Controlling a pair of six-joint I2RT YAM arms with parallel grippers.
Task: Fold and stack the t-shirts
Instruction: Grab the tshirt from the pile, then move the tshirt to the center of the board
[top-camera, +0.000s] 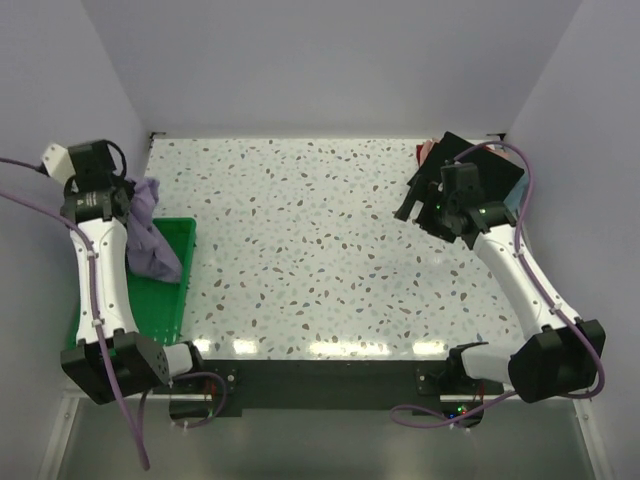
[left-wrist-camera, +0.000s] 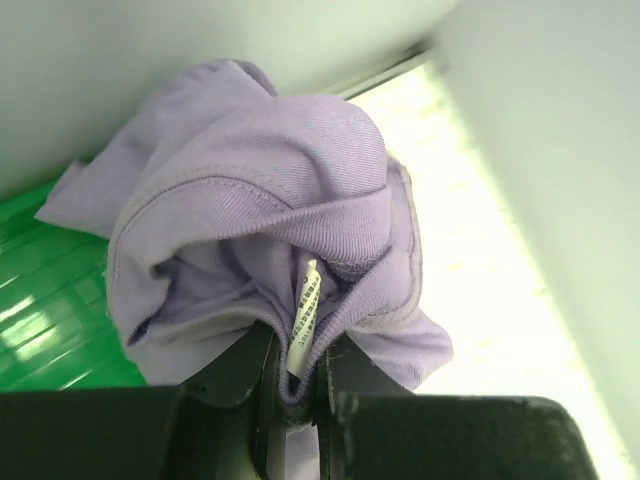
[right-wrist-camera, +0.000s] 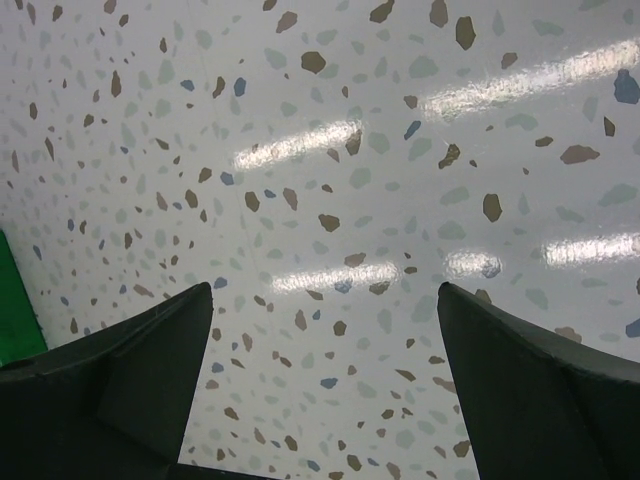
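Note:
The lavender t-shirt (top-camera: 150, 235) hangs bunched from my left gripper (top-camera: 125, 195) over the green tray (top-camera: 160, 295) at the left edge. In the left wrist view my left gripper (left-wrist-camera: 297, 375) is shut on the lavender t-shirt (left-wrist-camera: 260, 220) at its collar, beside the white label. A stack of folded tees, black on top (top-camera: 478, 160) with pink (top-camera: 428, 150) and light blue (top-camera: 513, 197) edges showing, lies at the back right. My right gripper (top-camera: 412, 202) is open and empty above the table, left of that stack. Its fingers (right-wrist-camera: 150, 370) frame bare tabletop.
The green plastic tray sits at the table's left edge, and a corner of it shows in the right wrist view (right-wrist-camera: 15, 320). White walls close in the left, back and right sides. The speckled tabletop (top-camera: 320, 250) stretches between the arms.

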